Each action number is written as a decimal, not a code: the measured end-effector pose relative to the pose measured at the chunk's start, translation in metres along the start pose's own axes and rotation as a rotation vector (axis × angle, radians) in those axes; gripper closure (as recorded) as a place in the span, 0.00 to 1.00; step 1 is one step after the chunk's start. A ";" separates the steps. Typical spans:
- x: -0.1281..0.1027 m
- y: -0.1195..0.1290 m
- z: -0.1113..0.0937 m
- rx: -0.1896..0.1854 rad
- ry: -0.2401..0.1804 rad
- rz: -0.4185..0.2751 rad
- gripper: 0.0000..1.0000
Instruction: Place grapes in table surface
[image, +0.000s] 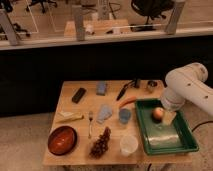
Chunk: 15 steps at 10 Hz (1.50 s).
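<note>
The grapes (100, 143), a dark reddish-purple bunch, lie on the table surface (82, 106) near its front edge, between the red-brown bowl (62, 140) and a clear cup (128, 144). My gripper (169, 117) hangs from the white arm (187, 90) at the right, over the green tray (187, 145) and next to a round orange fruit (158, 114). It is well to the right of the grapes and not touching them.
On the table are a fork (90, 123), a yellow item (70, 118), a black box (78, 95), a blue-grey block (102, 88), a blue cloth (105, 113), a blue cup (124, 116), a carrot (129, 101), a black utensil (122, 92) and a small can (152, 86).
</note>
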 end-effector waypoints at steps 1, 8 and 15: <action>0.000 0.000 0.000 0.000 0.000 0.000 0.20; 0.000 0.000 0.000 0.000 0.000 0.000 0.20; -0.024 0.019 0.003 -0.010 -0.073 -0.134 0.20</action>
